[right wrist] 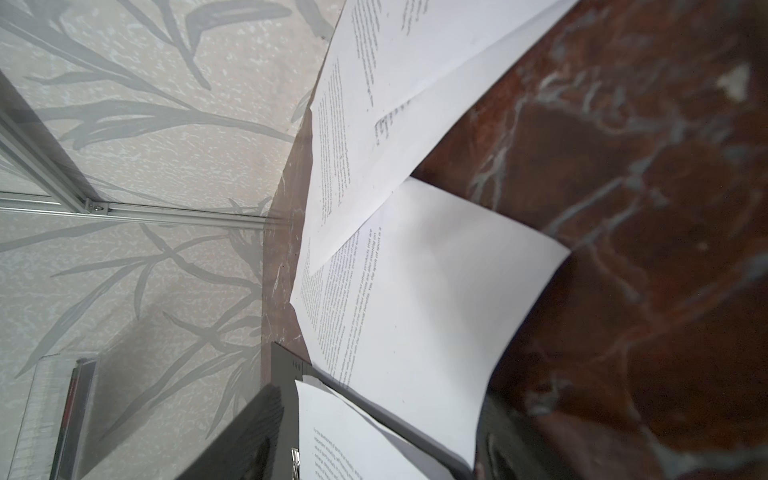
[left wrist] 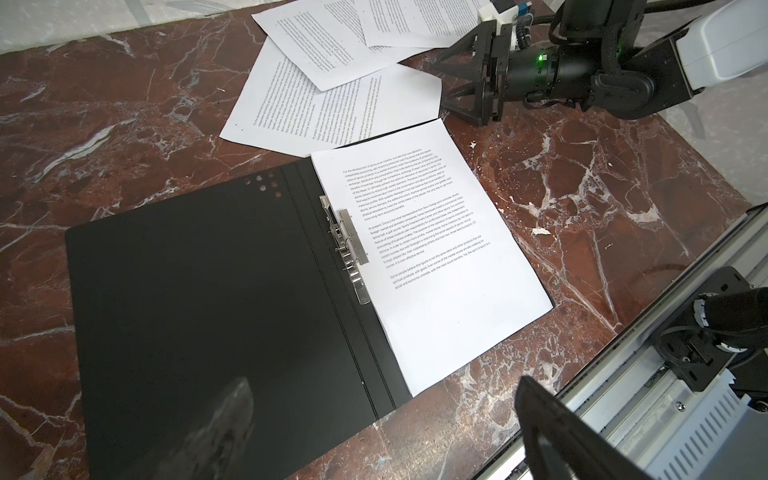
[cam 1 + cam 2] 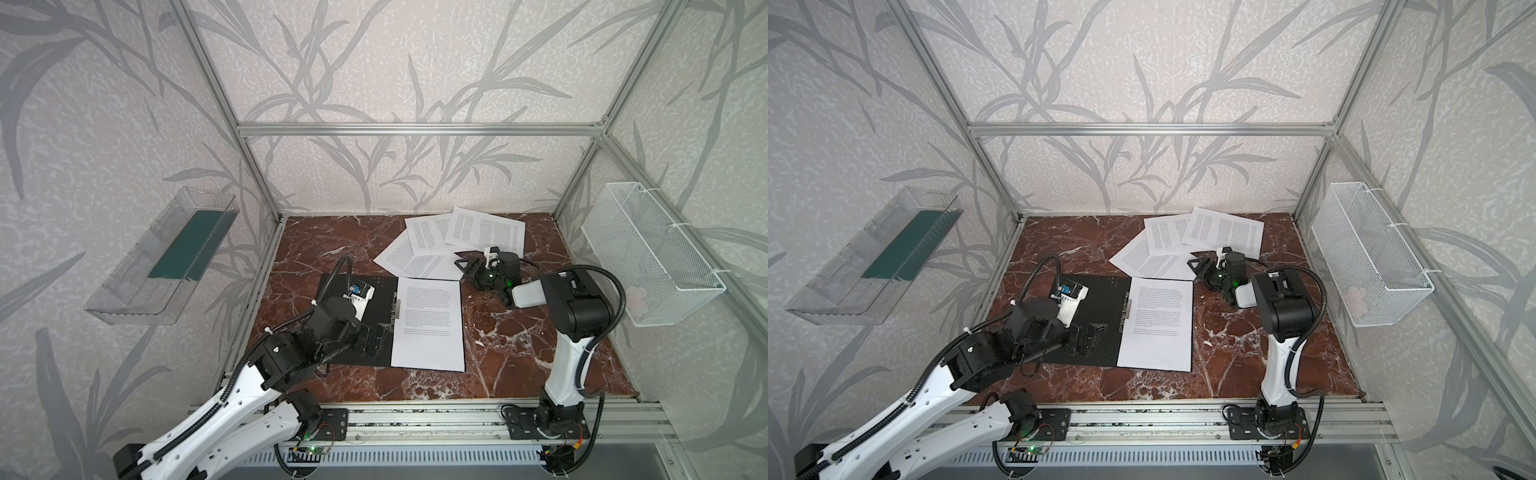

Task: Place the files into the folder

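The red-brown, white-veined marble-look counter [image 3: 519, 353] is smooth with a soft sheen. The open flat folder [image 2: 208, 291] shows a matt black, card-like inside, scored along the spine, where a bright silver metal clip [image 2: 349, 245] glints. The white printed paper sheets [image 3: 484, 230] are matt and smooth. A white wire-mesh metal basket [image 3: 652, 253], a glossy clear plastic tray [image 3: 137, 266] and satin aluminium frame bars [image 3: 415, 129] stand against rough-textured, leaf-patterned wallpaper [image 3: 374, 62].

You are seeing soft, even light and faint shadows; the marble tabletop [image 1: 665, 270] is blurring beside the files [image 1: 436, 291] at the right wrist.
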Motion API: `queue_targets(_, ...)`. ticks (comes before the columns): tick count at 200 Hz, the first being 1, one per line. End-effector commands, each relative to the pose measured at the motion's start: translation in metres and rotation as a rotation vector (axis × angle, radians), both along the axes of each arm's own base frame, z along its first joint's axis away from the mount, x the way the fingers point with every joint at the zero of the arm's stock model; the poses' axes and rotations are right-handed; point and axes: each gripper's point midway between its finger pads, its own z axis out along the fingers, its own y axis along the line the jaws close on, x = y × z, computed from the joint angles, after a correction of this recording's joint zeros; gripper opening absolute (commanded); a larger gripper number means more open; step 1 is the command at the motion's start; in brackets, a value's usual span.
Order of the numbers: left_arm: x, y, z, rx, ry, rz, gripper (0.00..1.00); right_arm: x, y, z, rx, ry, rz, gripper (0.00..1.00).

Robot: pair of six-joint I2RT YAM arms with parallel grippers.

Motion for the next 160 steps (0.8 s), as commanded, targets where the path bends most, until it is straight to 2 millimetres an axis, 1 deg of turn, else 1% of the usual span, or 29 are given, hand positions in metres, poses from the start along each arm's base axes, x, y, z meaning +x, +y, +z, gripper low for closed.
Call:
queue_targets(1, 0.0, 0.001, -0.003, 0.002, 0.007, 0.004, 0.99, 0.001, 0.002, 0.0, -0.02, -0.017, 0.013, 0.74)
queue_targets(16, 0.0, 0.001, -0.002, 0.001, 0.006, 0.004, 0.99, 0.004, 0.001, 0.002, -0.043, -0.035, 0.02, 0.74)
queue_targets(19, 0.0, 0.001, -0.002, 0.0, 0.005, 0.004, 0.99, 0.001, 0.001, -0.003, -0.05, -0.007, 0.024, 0.74)
queue_targets(43, 0.0, 0.001, -0.002, 0.0, 0.005, 0.004, 0.99, 0.008, 0.005, -0.007, -0.078, -0.009, 0.054, 0.74)
queue_targets(61, 0.0, 0.001, -0.002, -0.001, 0.005, 0.003, 0.99, 0.011, 0.006, -0.016, -0.09, 0.009, 0.068, 0.72)
queue_targets(85, 0.0, 0.001, -0.003, 0.0, 0.005, 0.006, 0.99, 0.012, 0.007, -0.024, -0.111, 0.018, 0.073, 0.68)
queue_targets(125, 0.001, 0.001, -0.003, 0.001, 0.009, 0.003, 0.99, 0.013, 0.012, -0.031, -0.18, 0.014, 0.109, 0.57)
queue_targets(134, 0.001, 0.001, -0.003, -0.001, 0.009, 0.004, 0.99, 0.013, 0.014, -0.03, -0.202, 0.005, 0.121, 0.55)
queue_targets(154, 0.001, 0.0, -0.003, -0.001, 0.009, 0.003, 0.99, 0.014, 0.018, -0.032, -0.248, 0.002, 0.15, 0.45)
queue_targets(160, 0.001, 0.0, -0.003, -0.001, 0.009, 0.003, 0.99, 0.014, 0.018, -0.034, -0.266, 0.009, 0.156, 0.43)
